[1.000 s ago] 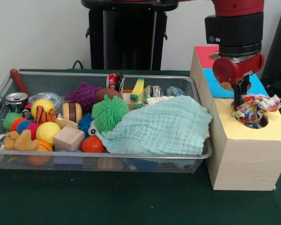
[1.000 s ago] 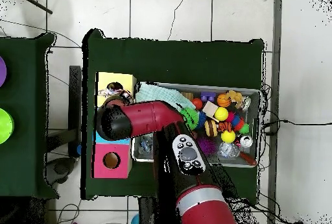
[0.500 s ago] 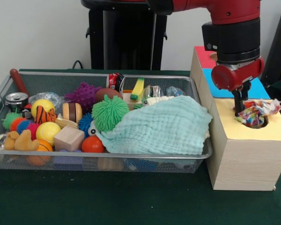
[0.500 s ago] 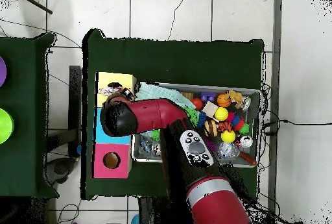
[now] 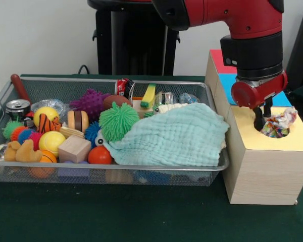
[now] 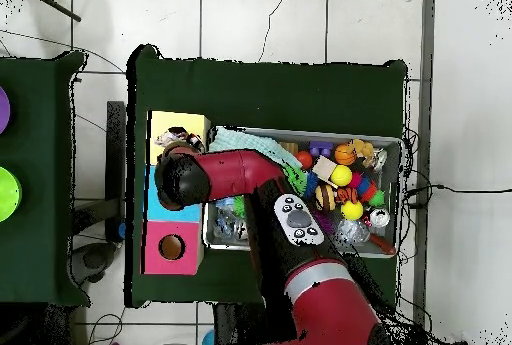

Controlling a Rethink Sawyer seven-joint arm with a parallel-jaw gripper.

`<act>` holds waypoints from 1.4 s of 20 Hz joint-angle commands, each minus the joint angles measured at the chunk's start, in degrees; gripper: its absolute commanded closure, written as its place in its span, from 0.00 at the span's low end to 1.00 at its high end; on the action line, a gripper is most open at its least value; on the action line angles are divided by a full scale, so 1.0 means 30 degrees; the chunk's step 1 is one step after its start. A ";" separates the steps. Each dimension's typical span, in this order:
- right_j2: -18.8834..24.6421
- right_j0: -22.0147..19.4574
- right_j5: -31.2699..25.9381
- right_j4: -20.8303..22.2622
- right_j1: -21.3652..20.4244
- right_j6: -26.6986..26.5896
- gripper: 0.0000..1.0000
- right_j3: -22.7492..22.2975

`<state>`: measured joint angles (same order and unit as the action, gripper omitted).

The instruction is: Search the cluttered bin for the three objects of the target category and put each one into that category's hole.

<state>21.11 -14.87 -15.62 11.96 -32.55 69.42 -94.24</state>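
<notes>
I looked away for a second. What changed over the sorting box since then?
The crumpled multicoloured wrapper has sunk lower into the hole of the box's yellow section, with the gripper beside it. The red arm swung slightly sideways above. The wire bin and light green cloth look unchanged.

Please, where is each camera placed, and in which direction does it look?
Front view: sits raised across the table, facing the silver wire-mesh bin and the wooden box with coloured top panels; the red arm and its claw show.
Overhead view: looks straight down; the red arm reaches up from the bottom.
Both show the bin, box and crumpled multicoloured paper at the yellow hole.
</notes>
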 commanded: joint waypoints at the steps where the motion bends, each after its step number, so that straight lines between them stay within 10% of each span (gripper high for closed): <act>1: -0.0171 0.0347 -0.2067 0.0563 0.1406 0.1608 0.00 0.0036; 14: -0.1370 0.1132 -0.0947 0.1079 0.0478 0.2192 0.00 0.0097; 28: -0.5704 0.4252 -0.4186 0.1024 -0.1079 0.2145 0.00 0.1139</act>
<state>9.82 -3.85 -16.53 12.01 -34.84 69.44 -90.17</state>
